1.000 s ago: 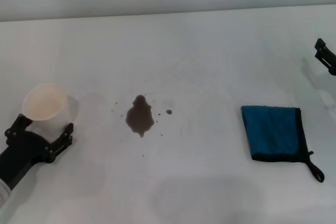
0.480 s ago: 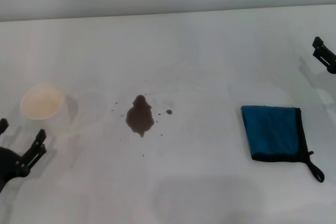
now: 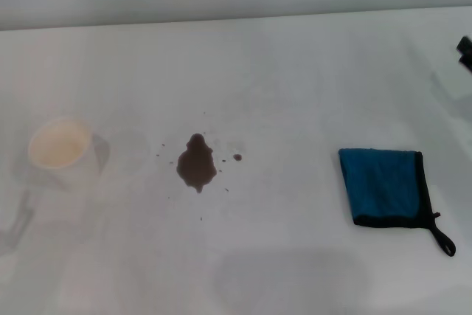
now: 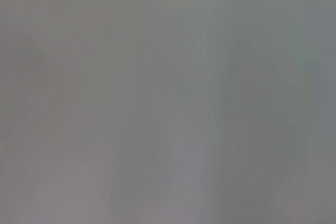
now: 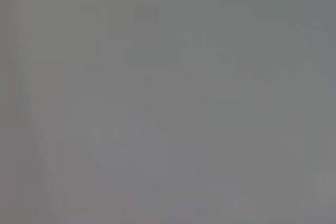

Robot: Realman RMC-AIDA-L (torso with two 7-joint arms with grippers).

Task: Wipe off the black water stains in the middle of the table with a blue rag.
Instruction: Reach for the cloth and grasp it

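Observation:
The black water stains (image 3: 196, 166) form a small dark pear-shaped blot with tiny specks around it, in the middle of the white table (image 3: 295, 94). The blue rag (image 3: 383, 185) lies flat at the right, with black edge trim and a small black loop (image 3: 442, 240) at its near right corner. Only a dark tip of my right gripper (image 3: 465, 51) shows at the right edge of the head view, far behind the rag. My left gripper is out of view. Both wrist views show only plain grey.
A white paper cup (image 3: 61, 151) stands upright at the left of the table, apart from the stain. The table's far edge (image 3: 236, 21) runs across the top of the head view.
My left gripper has drawn back from the cup and out of the head view at the lower left. My right gripper has moved toward the right edge. The cup stays standing.

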